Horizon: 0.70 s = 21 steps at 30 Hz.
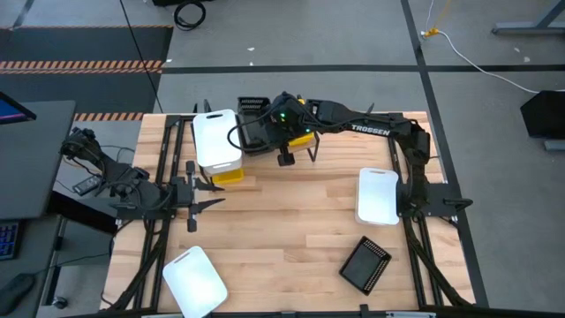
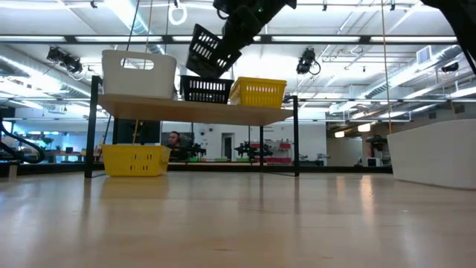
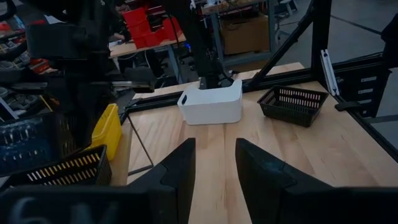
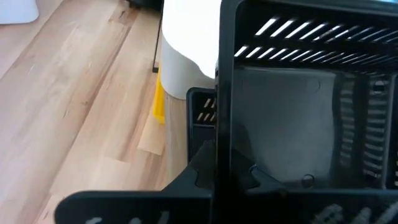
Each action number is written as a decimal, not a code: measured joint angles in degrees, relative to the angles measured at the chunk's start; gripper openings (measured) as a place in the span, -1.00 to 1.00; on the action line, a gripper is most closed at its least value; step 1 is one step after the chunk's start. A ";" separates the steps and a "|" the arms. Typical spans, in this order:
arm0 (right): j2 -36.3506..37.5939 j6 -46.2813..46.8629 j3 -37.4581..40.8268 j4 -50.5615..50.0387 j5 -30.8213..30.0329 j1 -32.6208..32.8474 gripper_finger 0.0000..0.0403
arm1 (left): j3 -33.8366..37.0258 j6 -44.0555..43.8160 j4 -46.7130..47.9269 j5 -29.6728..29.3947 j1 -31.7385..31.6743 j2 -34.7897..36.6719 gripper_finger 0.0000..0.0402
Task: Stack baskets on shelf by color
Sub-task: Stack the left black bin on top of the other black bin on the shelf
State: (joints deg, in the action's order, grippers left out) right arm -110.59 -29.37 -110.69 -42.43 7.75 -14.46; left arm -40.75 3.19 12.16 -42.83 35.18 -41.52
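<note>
The shelf [image 2: 195, 109] carries a white basket [image 2: 139, 74], a black basket [image 2: 206, 89] and a yellow basket [image 2: 258, 93]; a second yellow basket [image 2: 135, 159] stands on the table under it. My right gripper [image 2: 232, 33] is above the shelf, shut on another black basket [image 2: 208, 50], which hangs tilted over the black one on the shelf. In the high view, the right arm reaches over the shelf [image 1: 265, 132]. My left gripper [image 1: 214, 193] waits open near the table's left edge, high over the wood and touching nothing. My right gripper holds the black basket by one side wall [image 4: 222, 106], pinched with one finger [image 4: 200, 169] outside and the other [image 4: 268, 180] inside. It comes from above. The basket is lifted clear and hangs tilted below the gripper, just over the black basket on the shelf.
A white basket [image 1: 378, 194] stands on the table's right side, and a black basket [image 1: 365, 263] lies nearer the front right. Another white basket [image 1: 194, 281] sits at the near left. The wood in the table's middle is bare. Black frame posts flank both sides.
</note>
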 joint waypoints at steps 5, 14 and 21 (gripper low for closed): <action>0.03 0.91 1.97 1.61 -0.02 0.00 -0.96 | 0.00 -0.03 0.01 0.00 -0.01 0.00 -0.40; 0.02 0.75 3.85 3.86 -0.41 0.00 -0.96 | 0.00 -0.04 0.00 0.02 0.00 0.00 -0.40; 0.02 1.34 3.87 3.37 -0.57 0.00 -0.87 | 0.00 -0.04 0.00 0.01 0.00 0.00 -0.40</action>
State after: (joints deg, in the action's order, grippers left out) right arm -110.56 -28.03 -106.83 -39.06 7.18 -14.46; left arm -40.75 3.16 12.16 -42.82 35.18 -41.52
